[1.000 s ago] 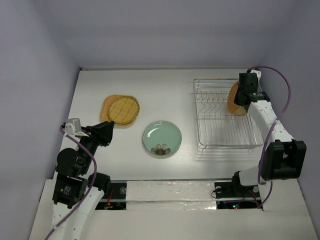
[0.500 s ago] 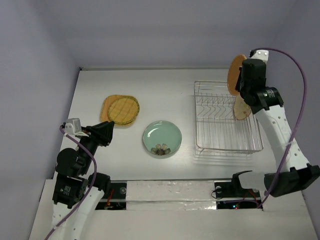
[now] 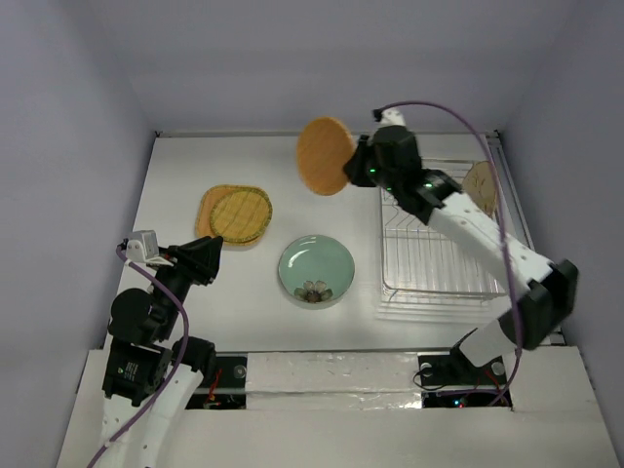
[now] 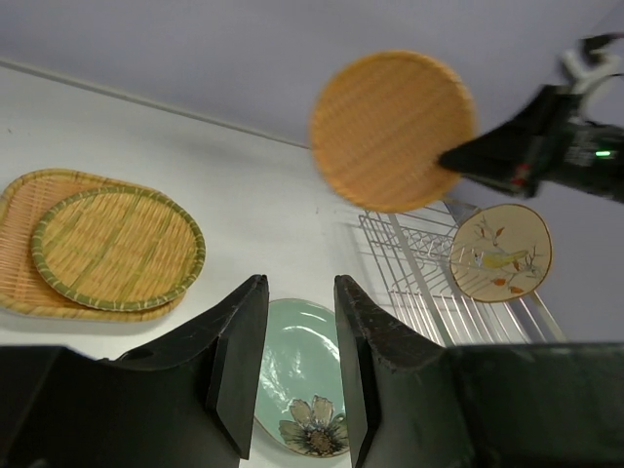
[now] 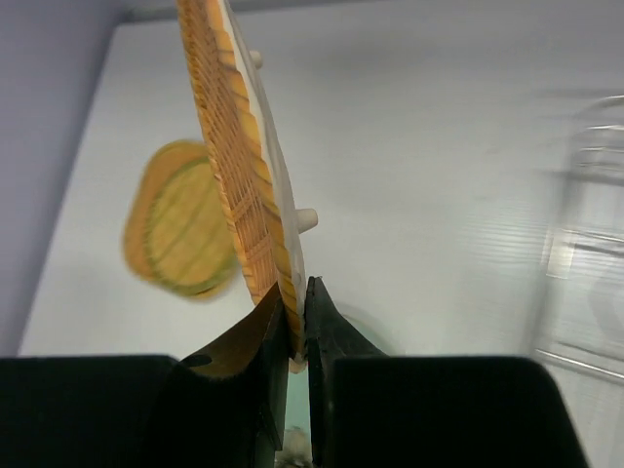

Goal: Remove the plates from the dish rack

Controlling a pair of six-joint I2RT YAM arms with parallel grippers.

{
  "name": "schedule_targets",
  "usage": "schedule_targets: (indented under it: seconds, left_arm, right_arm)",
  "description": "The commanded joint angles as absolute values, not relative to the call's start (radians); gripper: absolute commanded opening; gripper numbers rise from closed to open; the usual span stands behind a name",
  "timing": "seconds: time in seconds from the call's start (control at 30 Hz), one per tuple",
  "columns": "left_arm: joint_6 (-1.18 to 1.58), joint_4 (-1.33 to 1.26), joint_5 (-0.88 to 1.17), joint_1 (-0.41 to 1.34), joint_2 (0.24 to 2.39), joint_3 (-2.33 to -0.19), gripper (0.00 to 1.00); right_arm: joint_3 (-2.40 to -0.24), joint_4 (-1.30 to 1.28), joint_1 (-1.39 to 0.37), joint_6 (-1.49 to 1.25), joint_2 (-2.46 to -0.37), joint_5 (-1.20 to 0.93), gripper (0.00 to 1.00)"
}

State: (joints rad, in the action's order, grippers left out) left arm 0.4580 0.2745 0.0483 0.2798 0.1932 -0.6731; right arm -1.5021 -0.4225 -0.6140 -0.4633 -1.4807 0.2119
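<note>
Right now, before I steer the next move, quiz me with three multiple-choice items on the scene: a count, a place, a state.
1. How many plates lie on the table? A two B three C four
2. Where is the beige plate? A in the rack B on the table C in mid-air
3. The right claw is: A open, empty B shut on the orange plate C shut on nothing
Answers: 1 B, the stacked pair plus the green plate; 2 A, it stands upright among the wires; 3 B, the rim is pinched in it.
</note>
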Motion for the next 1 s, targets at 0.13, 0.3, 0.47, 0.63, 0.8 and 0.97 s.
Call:
schedule_targets:
  seconds: [0.13, 0.3, 0.47, 0.63, 0.8, 0.97]
  left_arm:
    - [0.462, 0.239, 0.037, 0.276, 0.212, -0.667, 0.31]
    - [0.463, 0.238, 0.038, 0.267, 0.216, -0.667, 0.32]
    - [0.462, 0.239, 0.040, 0.267, 0.224, -0.667, 0.32]
    - [0.460, 0.236, 0.038, 0.267, 0.222, -0.667, 0.33]
    - [0.460, 0.239, 0.038, 0.267, 0.224, -0.667, 0.33]
    - [0.462, 0.239, 0.037, 0.267, 0.225, -0.669, 0.33]
  right_arm:
    - [-1.640, 0.040, -0.771, -0.810, -1.851, -0.049, 0.00]
    - [-1.720, 0.112, -0.802, -0.963, -2.041, -0.072, 0.00]
    - [-1.750, 0.161, -0.802, -1.071, -2.175, -0.095, 0.00]
    - [-1.792, 0.120, -0.833, -1.092, -2.250, -0.106, 0.06]
    - [-1.868, 0.074, -0.864, -1.085, -2.333, -0.143, 0.31]
    - [-1.956, -0.046, -0.887, -1.032, -2.353, -0.115, 0.64]
